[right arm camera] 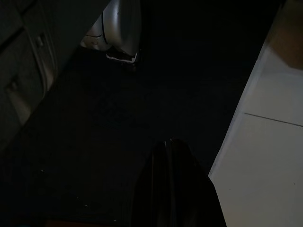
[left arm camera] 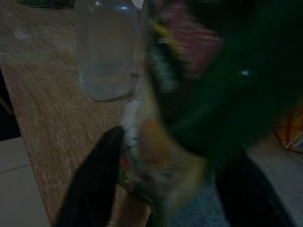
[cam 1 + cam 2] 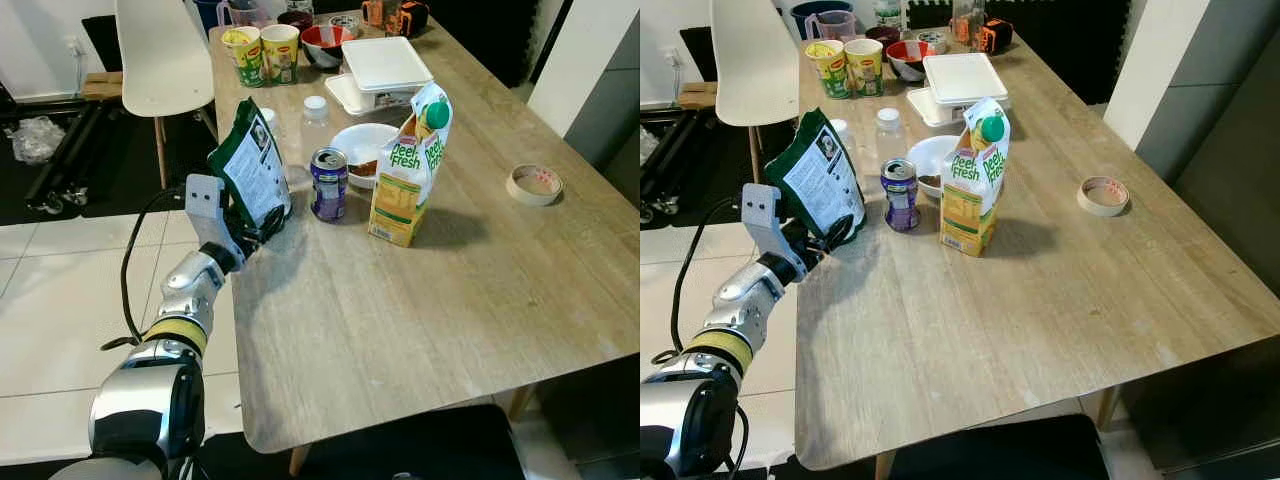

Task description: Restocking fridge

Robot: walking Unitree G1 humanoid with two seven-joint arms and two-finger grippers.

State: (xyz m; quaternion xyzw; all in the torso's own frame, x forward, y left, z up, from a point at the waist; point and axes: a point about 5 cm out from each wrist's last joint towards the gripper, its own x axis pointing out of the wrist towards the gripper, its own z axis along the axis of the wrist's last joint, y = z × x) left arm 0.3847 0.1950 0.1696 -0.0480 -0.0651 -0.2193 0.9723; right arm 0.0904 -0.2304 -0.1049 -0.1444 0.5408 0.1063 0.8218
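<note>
Gripping the dark green foil snack pouch (image 3: 250,165) low at its bottom edge, the left gripper (image 3: 262,226) has its jaws pinched on the packet, holding it upright and tipped a little, near the left edge of the pale wooden surface (image 3: 420,300). A low hold like that keeps the floppy top clear, probably for carrying it off to the fridge. Just beside the pouch stands a purple drink can (image 3: 328,184), then the yellow-and-green juice carton (image 3: 410,180), upright with a green cap; both look like stock waiting their turn. Behind the pouch sits a clear plastic bottle with a white cap (image 3: 315,122); the left wrist view is blurred, but the clear shape there is probably one of the bottles. A white bowl (image 3: 362,147) sits behind the can, a roll of tape (image 3: 534,184) well apart to the right. The right gripper (image 1: 173,189) hangs idle in shade, and I cannot tell how its jaws stand.
</note>
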